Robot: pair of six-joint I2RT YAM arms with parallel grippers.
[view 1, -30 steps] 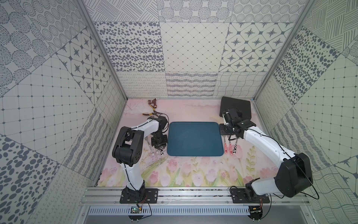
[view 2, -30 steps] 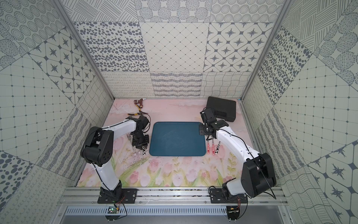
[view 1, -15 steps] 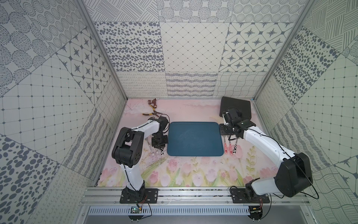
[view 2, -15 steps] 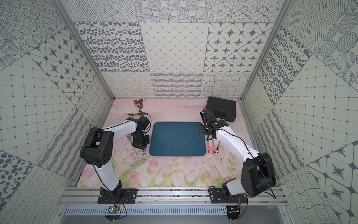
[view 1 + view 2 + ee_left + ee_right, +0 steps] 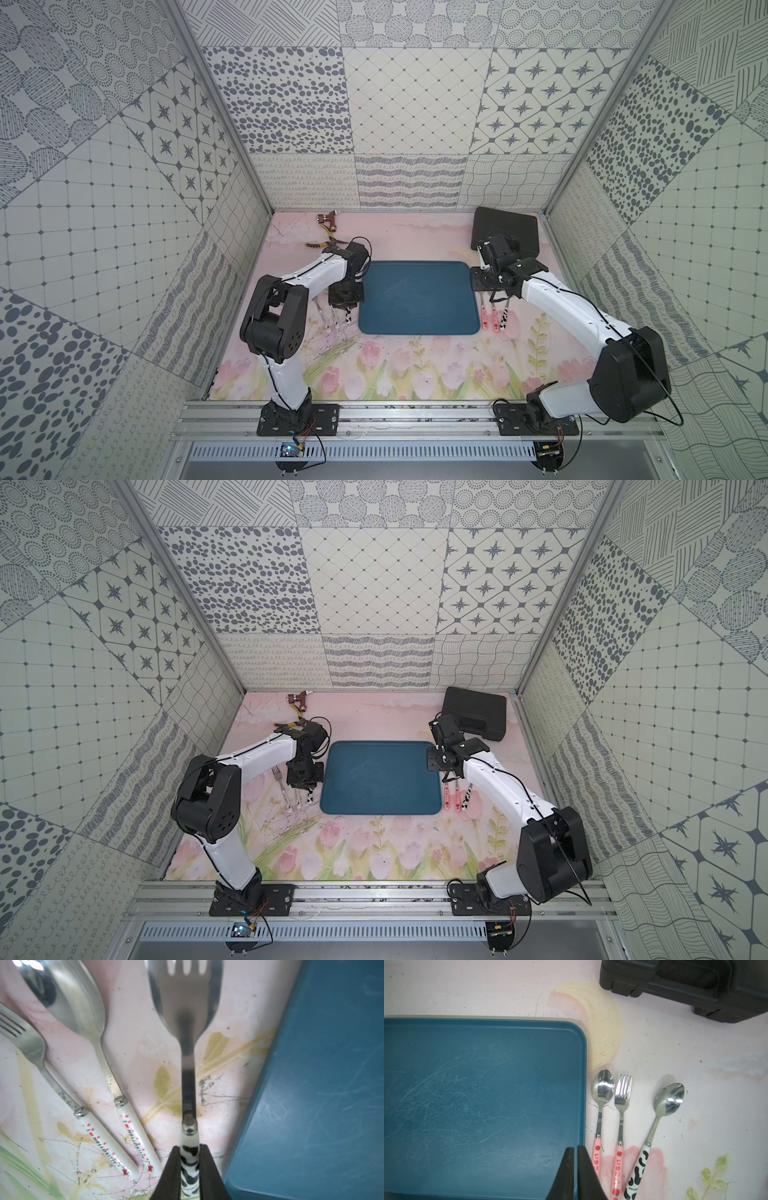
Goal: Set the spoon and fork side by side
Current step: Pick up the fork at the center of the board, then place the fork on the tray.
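Left gripper (image 5: 189,1152) is clamped on the cow-patterned handle of the fork (image 5: 187,1022), which sits just beside the blue tray (image 5: 322,1084), with a white-handled spoon (image 5: 68,1001) on its other side. Right gripper (image 5: 575,1153) is closed and empty above the tray's edge; the cow-patterned spoon (image 5: 662,1113) lies on the opposite side of the tray, near a pink-handled fork (image 5: 622,1105)

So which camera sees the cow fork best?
The left wrist view: the cow fork fills it, head to handle, gripped in the jaws. In both top views only its tiny handle end shows. The right wrist view misses it.
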